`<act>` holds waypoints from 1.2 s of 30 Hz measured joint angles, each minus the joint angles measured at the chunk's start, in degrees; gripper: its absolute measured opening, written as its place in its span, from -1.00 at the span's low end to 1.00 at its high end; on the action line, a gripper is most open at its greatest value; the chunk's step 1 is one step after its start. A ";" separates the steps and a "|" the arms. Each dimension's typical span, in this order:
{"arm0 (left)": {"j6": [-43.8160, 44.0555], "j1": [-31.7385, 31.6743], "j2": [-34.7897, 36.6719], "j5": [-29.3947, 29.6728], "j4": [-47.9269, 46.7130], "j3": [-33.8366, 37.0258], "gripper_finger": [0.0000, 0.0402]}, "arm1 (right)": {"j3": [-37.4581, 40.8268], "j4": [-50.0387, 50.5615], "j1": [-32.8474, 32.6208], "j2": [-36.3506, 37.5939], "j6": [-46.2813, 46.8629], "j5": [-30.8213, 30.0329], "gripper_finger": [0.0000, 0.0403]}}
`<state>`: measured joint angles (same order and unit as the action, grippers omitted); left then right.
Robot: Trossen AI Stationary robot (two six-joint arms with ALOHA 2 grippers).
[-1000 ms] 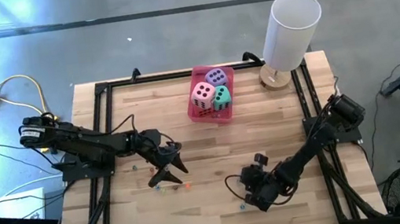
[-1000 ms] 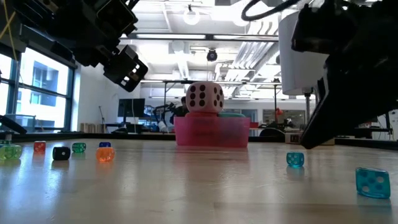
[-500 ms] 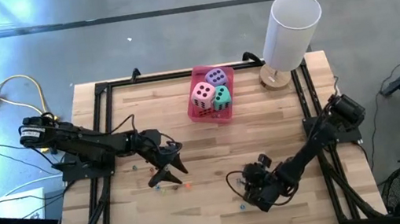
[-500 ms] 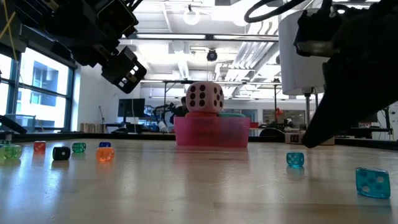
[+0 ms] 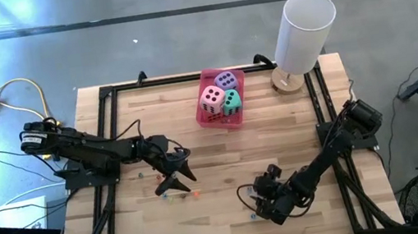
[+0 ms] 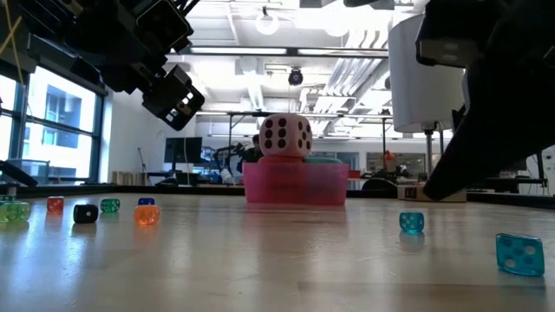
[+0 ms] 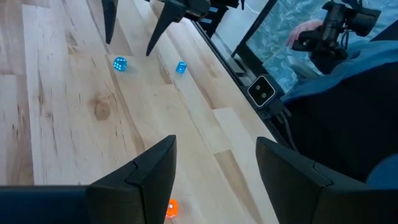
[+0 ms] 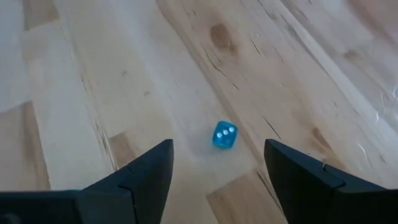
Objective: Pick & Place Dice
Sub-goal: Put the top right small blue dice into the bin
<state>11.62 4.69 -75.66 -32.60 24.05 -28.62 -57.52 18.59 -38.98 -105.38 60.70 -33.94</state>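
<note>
Three dice sit in the pink tray (image 5: 201, 111) near the far edge: pink (image 5: 212, 98), purple (image 5: 226, 79) and teal (image 5: 232, 102). In the low view the pink die (image 6: 285, 136) tops the tray (image 6: 295, 185), with a teal sliver (image 6: 326, 159) beside it. The red die does not show plainly. My left gripper (image 5: 176, 184) hangs open over the table's left middle, above small beads. My right gripper (image 5: 257, 208) is open near the near edge, its fingers either side of a tiny blue die (image 8: 224, 135) without touching it.
Small coloured beads lie under my left gripper (image 7: 214, 180), an orange one (image 7: 172, 208) nearest. Two tiny blue dice (image 7: 120, 64) (image 7: 181, 67) lie by my right gripper. A white cylinder (image 5: 304, 28) stands at the far right corner. A person in blue (image 7: 348, 81) sits beyond the table's near edge.
My right gripper has drifted slightly toward the table's near edge, staying open. The dice in the tray and my left gripper have kept still.
</note>
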 joint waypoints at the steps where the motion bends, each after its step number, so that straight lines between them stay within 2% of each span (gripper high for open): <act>1: 0.00 0.00 0.00 0.00 0.00 0.00 0.06 | 0.00 -0.11 -0.01 0.00 -0.68 -0.30 0.21; 29: -0.15 0.00 0.00 0.09 0.01 0.00 0.06 | 6.70 -10.31 0.99 -0.04 -1.05 -0.44 0.15; 36: -0.63 0.00 0.00 0.09 0.00 0.00 0.06 | 6.80 -12.76 2.34 -0.07 -5.74 -0.07 0.15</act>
<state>10.98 4.69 -75.66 -32.51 24.05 -28.62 -50.72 5.82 -36.63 -105.45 54.97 -34.00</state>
